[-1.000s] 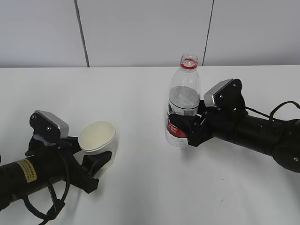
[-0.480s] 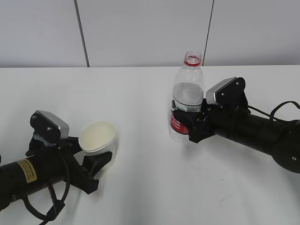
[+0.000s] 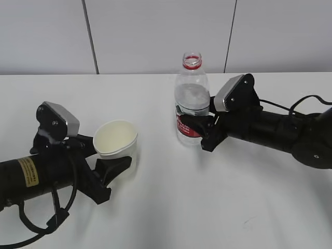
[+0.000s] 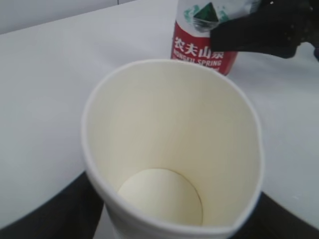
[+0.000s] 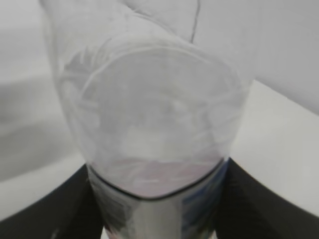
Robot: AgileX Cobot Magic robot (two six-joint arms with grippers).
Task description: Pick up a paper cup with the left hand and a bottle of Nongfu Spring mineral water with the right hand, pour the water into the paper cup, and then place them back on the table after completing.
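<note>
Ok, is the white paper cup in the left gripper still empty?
Empty: the left wrist view shows the white paper cup with a dry, bare bottom and no water inside.

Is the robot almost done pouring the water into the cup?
Not yet. Both grabs look done: the left hand holds the paper cup, the right hand grips the bottle. The bottle stands upright with its cap off, and the cup looks empty inside. Pouring the water and setting both back on the table are left.
</note>
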